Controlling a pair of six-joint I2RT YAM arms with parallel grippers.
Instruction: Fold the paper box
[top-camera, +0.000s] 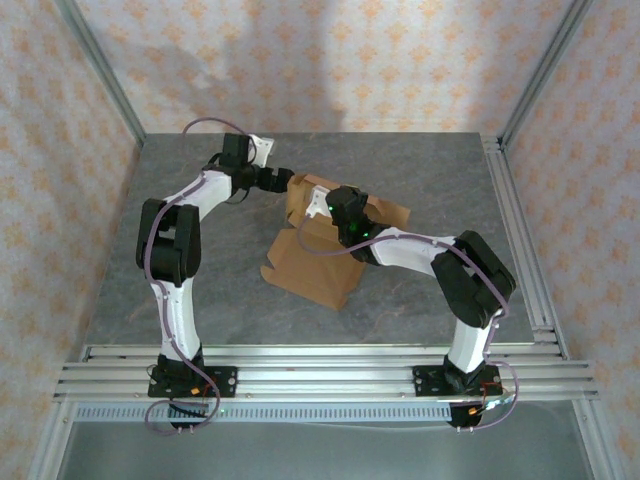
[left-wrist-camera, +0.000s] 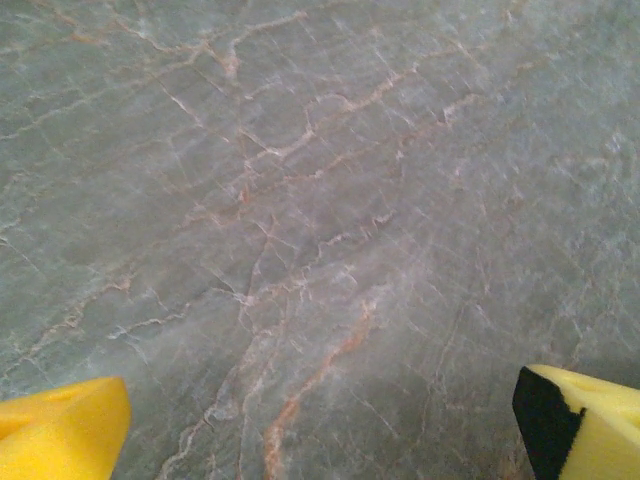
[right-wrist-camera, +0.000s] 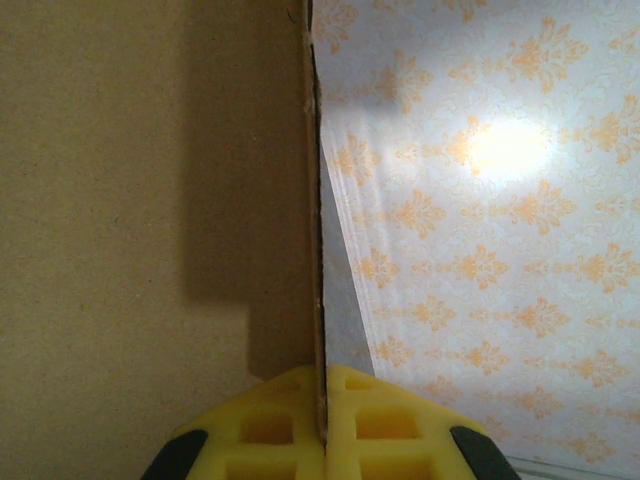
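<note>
The paper box (top-camera: 310, 265) is a brown cardboard sheet, partly raised, in the middle of the grey marble table (top-camera: 430, 170). My right gripper (top-camera: 325, 208) is shut on one upright panel at its far end. In the right wrist view the yellow fingers (right-wrist-camera: 285, 425) pinch the thin edge of the cardboard (right-wrist-camera: 150, 200). My left gripper (top-camera: 283, 181) is just left of the box's far corner and is open. In the left wrist view its yellow fingertips (left-wrist-camera: 60, 435) stand wide apart over bare marble, with nothing between them.
Aluminium rails (top-camera: 320, 365) run along the near edge where the arm bases are bolted. Another rail (top-camera: 520, 230) lines the right side. Patterned walls (top-camera: 330, 60) close in the back and both sides. Bare table lies left and right of the box.
</note>
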